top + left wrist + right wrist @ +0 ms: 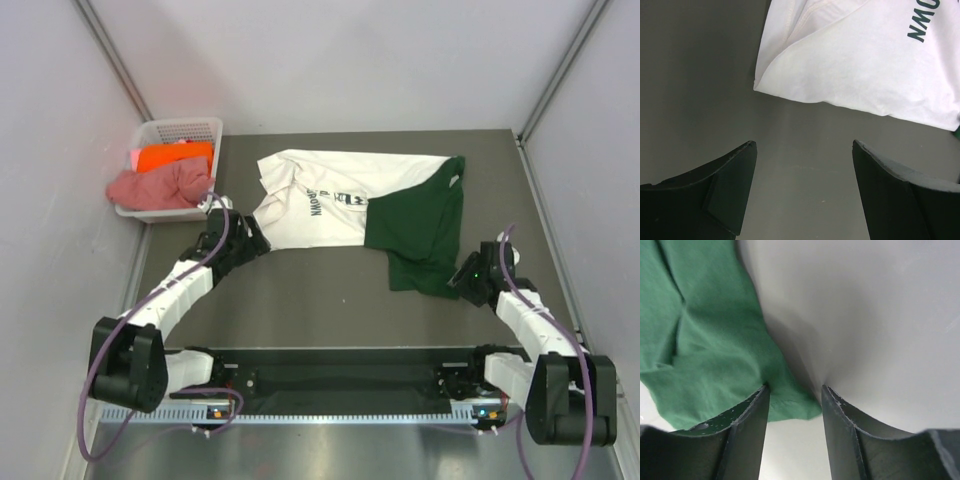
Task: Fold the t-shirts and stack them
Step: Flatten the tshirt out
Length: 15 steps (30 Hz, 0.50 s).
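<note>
A white t-shirt [310, 200] with black lettering lies spread on the dark table, its dark green part [420, 230] folded over on the right. My left gripper [245, 240] hovers open just off the shirt's lower left corner [860, 65]; nothing is between its fingers [804, 145]. My right gripper [462, 275] is at the green cloth's lower right corner. In the right wrist view, that green corner [705, 340] lies between the half-closed jaws [794, 387], touching the left finger, with its tip reaching the right finger. An orange t-shirt [172, 157] and a pink one [155, 185] sit in the basket.
The white lattice basket [175, 128] stands at the table's far left corner against the wall. Grey walls close in both sides and the back. Bare dark table [320, 300] stretches between the shirt and the arm bases.
</note>
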Tool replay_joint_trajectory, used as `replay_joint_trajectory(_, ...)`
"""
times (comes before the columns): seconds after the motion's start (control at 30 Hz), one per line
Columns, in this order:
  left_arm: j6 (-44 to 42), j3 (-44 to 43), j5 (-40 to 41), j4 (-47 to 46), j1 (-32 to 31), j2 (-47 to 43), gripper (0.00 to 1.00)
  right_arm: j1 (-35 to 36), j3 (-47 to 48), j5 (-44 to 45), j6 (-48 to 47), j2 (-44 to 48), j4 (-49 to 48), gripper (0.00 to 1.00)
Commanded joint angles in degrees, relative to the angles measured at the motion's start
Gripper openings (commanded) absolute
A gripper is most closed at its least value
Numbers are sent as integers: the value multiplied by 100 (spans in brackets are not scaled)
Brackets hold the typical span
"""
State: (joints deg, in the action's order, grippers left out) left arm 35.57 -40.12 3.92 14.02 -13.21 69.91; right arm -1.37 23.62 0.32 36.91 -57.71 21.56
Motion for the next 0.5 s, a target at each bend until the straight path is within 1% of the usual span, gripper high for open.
replay_joint_trajectory(0.0, -7, 101, 109, -400, -15, -13, 81, 93, -41, 284, 168, -161, -310, 46)
replay_joint_trajectory(0.03, -6, 92, 91, -400, -15, 57, 82, 284, -59, 311, 168, -205, -371, 43)
replay_joint_trajectory(0.07, -6, 75, 65, -400, -15, 101, 81, 303, -68, 311, 185, -275, -398, 38)
replay_joint_trajectory(0.13, -7, 48, 21, -383, -15, 215, 81, 321, -59, 259, 168, -328, -416, 26)
replay_joint_trajectory(0.17, -6, 57, -23, -383, -15, 225, 81, 330, -24, 302, 150, -337, -346, 16)
replay_joint_trajectory(0.23, -24, 153, -23, -426, -15, 225, 79, 321, 107, 337, 107, -276, -110, 7)
replay_joint_trajectory(0.27, -33, 180, 3, -435, -15, 216, 79, 330, 160, 364, 63, -215, -21, 1)
replay_joint_trajectory(0.37, -42, 285, 56, -497, -15, 216, 79, 321, 371, 617, 19, 216, 504, 0)
replay_joint_trajectory(0.47, -33, 215, 126, -497, -15, 365, 79, 321, 512, 777, 71, 681, 866, 0)
